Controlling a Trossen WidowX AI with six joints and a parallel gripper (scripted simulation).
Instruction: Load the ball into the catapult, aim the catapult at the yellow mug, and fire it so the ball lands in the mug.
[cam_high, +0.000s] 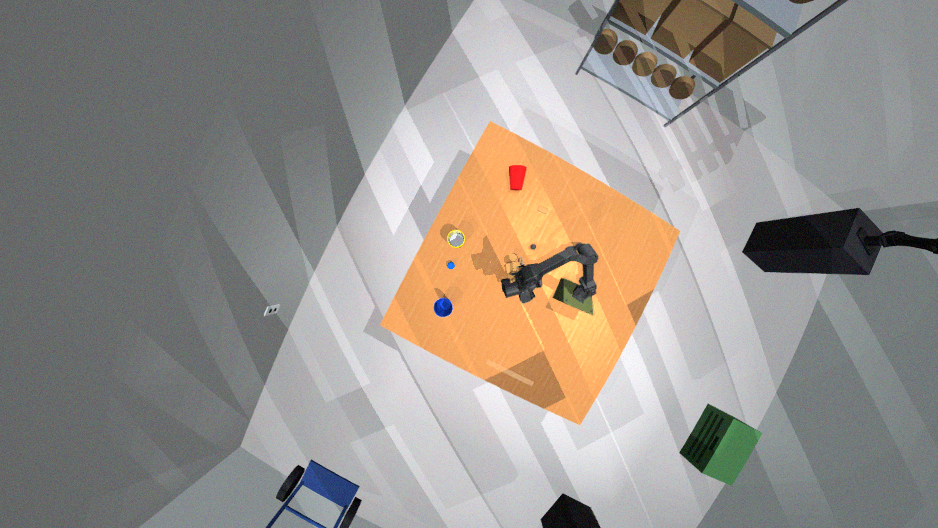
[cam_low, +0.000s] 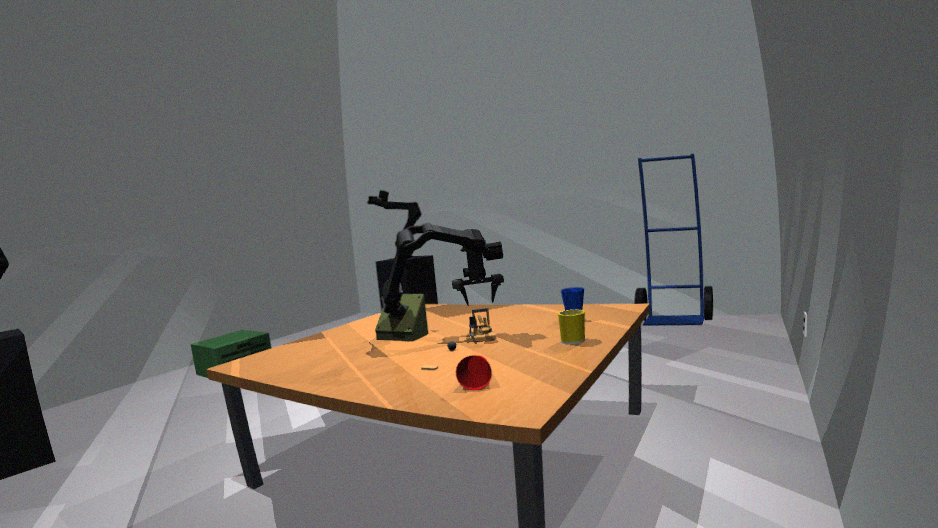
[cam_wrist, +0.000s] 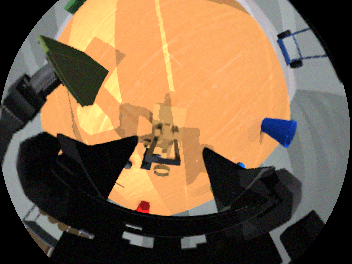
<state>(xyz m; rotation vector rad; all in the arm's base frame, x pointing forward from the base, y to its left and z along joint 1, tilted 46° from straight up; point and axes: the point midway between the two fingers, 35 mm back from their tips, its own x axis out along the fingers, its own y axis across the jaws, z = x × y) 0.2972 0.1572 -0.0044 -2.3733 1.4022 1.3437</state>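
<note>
The small wooden catapult (cam_high: 513, 263) (cam_low: 482, 337) (cam_wrist: 172, 161) stands on the table, its dark frame upright. My gripper (cam_low: 480, 303) (cam_wrist: 171, 145) is open and empty, pointing down just above the catapult, with the fingertips on either side of it in the wrist view. A small dark ball (cam_high: 532, 246) (cam_low: 451, 345) (cam_wrist: 128, 164) lies on the table beside the catapult, partly behind a finger in the wrist view. The yellow mug (cam_high: 455, 247) (cam_low: 571, 327) stands upright near the table's edge. In the wrist view the mug is almost wholly hidden behind a finger.
A blue cup (cam_high: 443, 307) (cam_low: 572, 297) (cam_wrist: 279, 131) and a small blue ball (cam_high: 450, 264) (cam_wrist: 241, 165) are near the mug. A red cup (cam_high: 517, 177) (cam_low: 473, 373) (cam_wrist: 143, 206) lies on its side. A small flat piece (cam_high: 542, 210) (cam_low: 429, 367) lies between the red cup and the dark ball.
</note>
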